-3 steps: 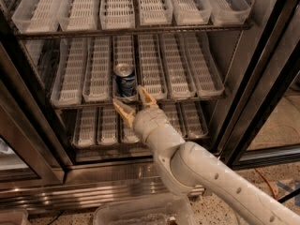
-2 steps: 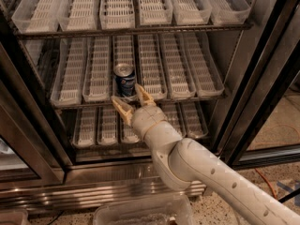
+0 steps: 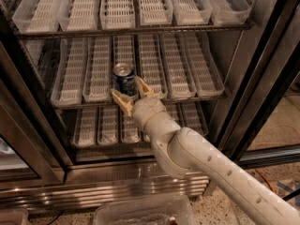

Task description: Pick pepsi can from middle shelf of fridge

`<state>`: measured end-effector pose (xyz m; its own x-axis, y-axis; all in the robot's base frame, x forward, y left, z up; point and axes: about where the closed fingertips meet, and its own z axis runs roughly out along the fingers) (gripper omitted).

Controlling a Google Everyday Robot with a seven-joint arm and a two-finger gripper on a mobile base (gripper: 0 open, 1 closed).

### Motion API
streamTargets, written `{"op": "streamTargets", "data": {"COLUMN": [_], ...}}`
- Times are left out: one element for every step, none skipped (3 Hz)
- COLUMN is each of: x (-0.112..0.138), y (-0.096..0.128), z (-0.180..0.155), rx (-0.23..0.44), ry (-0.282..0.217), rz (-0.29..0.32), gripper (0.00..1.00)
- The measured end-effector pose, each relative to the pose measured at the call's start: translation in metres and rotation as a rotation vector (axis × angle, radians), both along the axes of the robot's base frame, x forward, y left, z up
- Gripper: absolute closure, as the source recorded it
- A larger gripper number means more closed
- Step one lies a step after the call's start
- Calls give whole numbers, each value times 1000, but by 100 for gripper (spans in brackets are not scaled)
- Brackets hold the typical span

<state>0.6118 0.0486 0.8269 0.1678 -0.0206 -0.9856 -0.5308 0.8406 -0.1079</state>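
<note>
At front of middle shelf (image 3: 197, 74), pepsi can (image 3: 123, 76) upright; gripper (image 3: 126, 87) just before it, jaws apart. Likely light, stiff, slick: grip mid-body sidewalls

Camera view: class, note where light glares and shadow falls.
Camera view: glare streaks the ribbed stainless-steel fridge base; the dark-blue pepsi can glints at its silver top on the middle wire shelf; the cream two-finger gripper, open just before the can, is well lit; the lowest rack is shadowed.

Speckled terrazzo floor (image 3: 220, 210) under warm light, an orange cable (image 3: 266, 182) lying across it at right.
</note>
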Motion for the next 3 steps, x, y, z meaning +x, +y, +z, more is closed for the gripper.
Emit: {"op": "streamTargets", "data": {"x": [8,12,14], "y": [2,6,11], "z": [0,-1,-4], "rx": [-5,-9,-12], "ry": [0,6,15], "rz": [7,20,37], "gripper": [33,32,30]}}
